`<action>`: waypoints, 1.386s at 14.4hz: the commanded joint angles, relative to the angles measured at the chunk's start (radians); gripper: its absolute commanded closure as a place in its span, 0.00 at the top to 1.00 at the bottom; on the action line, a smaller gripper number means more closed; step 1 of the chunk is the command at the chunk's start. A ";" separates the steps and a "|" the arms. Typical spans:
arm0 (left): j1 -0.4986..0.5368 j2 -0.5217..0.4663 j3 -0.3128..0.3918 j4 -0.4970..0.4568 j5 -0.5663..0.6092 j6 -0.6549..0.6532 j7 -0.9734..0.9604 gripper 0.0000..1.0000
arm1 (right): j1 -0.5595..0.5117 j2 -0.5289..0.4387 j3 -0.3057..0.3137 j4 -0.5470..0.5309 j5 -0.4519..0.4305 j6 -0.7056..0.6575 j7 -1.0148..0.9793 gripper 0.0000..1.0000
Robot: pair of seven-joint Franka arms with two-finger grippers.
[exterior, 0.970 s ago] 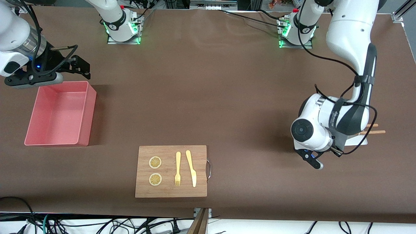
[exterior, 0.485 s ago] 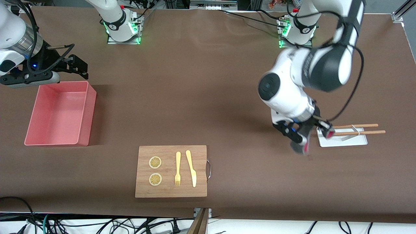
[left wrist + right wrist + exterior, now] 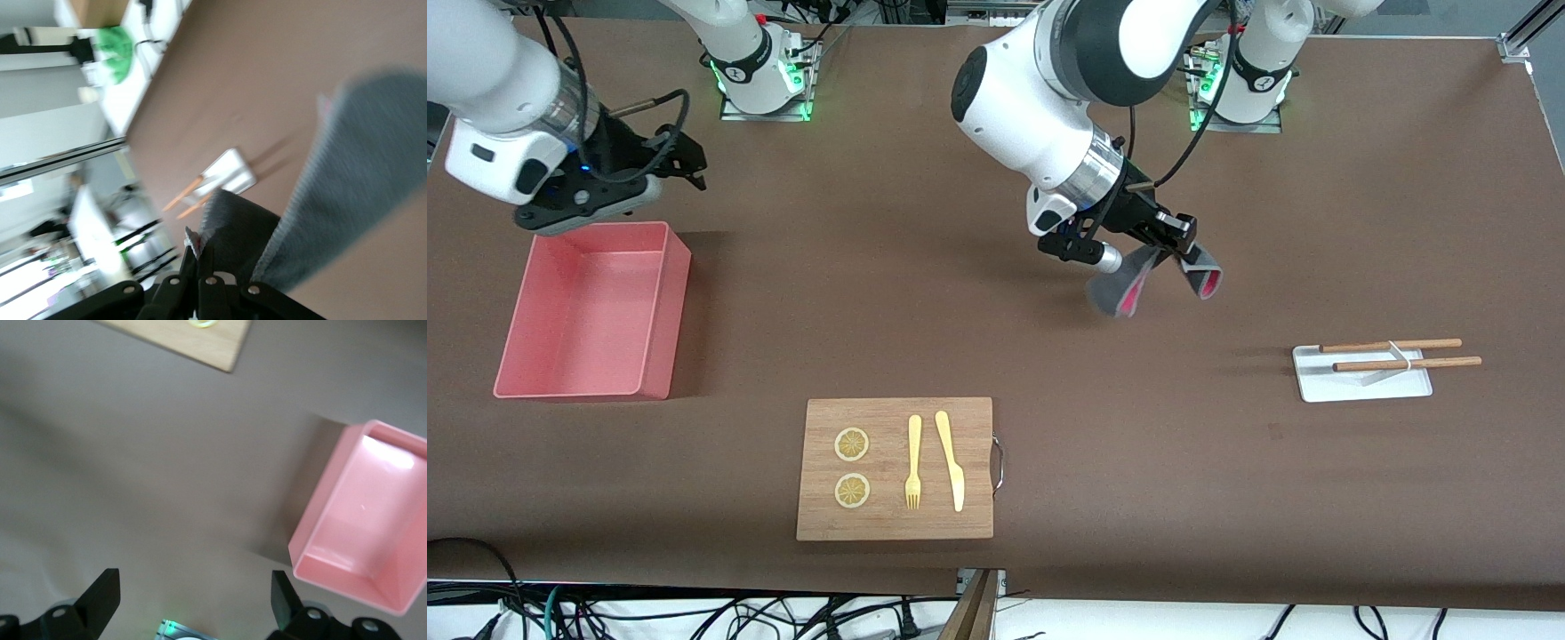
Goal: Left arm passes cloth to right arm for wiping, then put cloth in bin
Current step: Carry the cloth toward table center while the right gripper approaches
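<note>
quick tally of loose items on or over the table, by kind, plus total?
cloth: 1, held up by the left end effector
pink bin: 1
wooden board: 1
lemon slices: 2
fork: 1
knife: 1
white tray: 1
wooden sticks: 2
Total: 10

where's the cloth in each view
front: cloth hangs from the shut left gripper over bare table mid-scene
left wrist: cloth shows at right, beside the fingers
right wrist: not in it
shared landmark: white tray, in front and left wrist views
</note>
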 commanded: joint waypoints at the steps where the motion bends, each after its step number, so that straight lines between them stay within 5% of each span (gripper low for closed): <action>1: 0.123 0.027 0.006 0.093 -0.261 0.097 -0.025 0.00 | -0.009 0.047 -0.014 0.012 0.096 -0.010 -0.235 1.00; 5: 0.232 0.033 0.006 0.090 -0.708 0.268 -0.063 0.00 | -0.031 0.150 -0.014 0.017 0.223 0.042 -0.505 1.00; 7: 0.249 0.043 0.009 0.080 -0.825 0.299 -0.066 0.00 | -0.026 0.202 -0.012 0.017 0.281 0.075 -0.574 1.00; 16: 0.212 0.078 0.000 0.079 -0.890 0.394 -0.284 0.01 | 0.136 0.368 0.005 -0.020 0.510 0.334 -0.804 1.00; 20: 0.220 0.084 0.002 0.077 -0.868 0.416 0.045 0.00 | 0.198 0.402 0.074 -0.084 0.559 0.558 -0.896 1.00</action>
